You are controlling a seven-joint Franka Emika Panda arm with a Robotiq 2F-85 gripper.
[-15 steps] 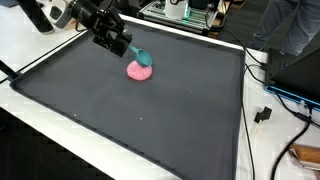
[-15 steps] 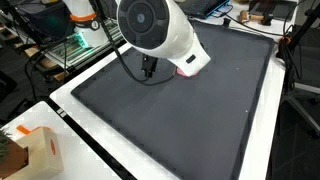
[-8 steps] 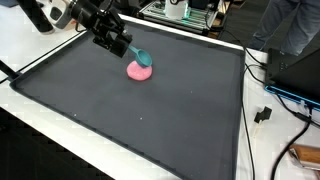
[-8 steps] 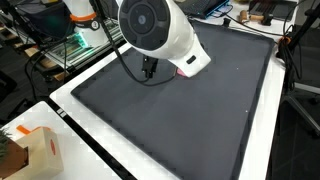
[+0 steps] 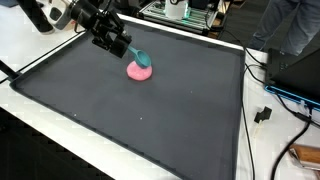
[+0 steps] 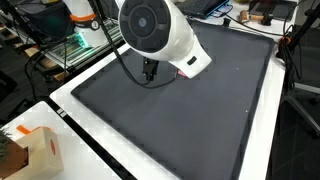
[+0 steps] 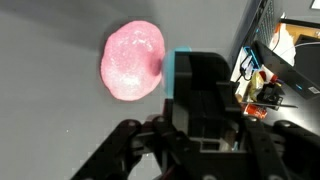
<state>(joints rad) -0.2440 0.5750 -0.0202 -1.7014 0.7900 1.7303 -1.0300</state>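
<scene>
Teal plastic tool (image 5: 140, 56) sits clamped in your claw (image 5: 125, 46), its tip just beside the pink glittery lump (image 5: 140, 72) on the dark grey surface (image 5: 170, 120).

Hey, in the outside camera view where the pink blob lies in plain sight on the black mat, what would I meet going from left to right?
Gripper holding the teal tool → pink blob → black plug → brown object at the right edge.

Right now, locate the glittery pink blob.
In an exterior view the pink blob lies on the dark mat's far half, beside the teal tool in the gripper.
</scene>
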